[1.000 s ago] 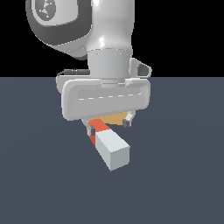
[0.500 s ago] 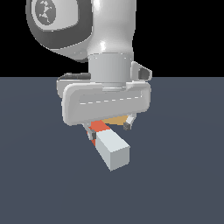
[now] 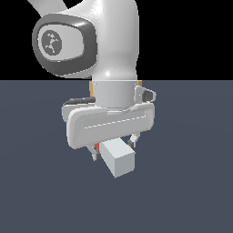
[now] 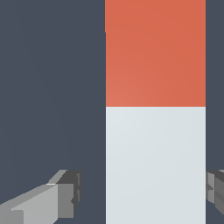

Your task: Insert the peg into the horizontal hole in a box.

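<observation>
Step in hand, as I judge: grasp long square peg (image 4: pixel 155 131), pale grey-white with orange-red end, lying flat on dark slate-blue table (image 3: pixel 191 191)

Pincer (image 3: pixel 114 150) apart, grey fingers (image 4: pixel 48 203) on both sides of white part, one not touching

Advice: center before closing, squeeze evenly

Black background behind table; box hole not visible

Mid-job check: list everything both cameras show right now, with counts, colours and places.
Long square-section peg: one, pale grey-white with an orange-red end, under the end effector.
Tan box: one, only thin slivers showing behind the arm; hole hidden.
Floor: one, dark blue-grey, beneath everything.
Robot arm: one, white and grey, above the peg.
End effector: one, white, grey fingers either side of the peg, one apart from it, the other against it.
</observation>
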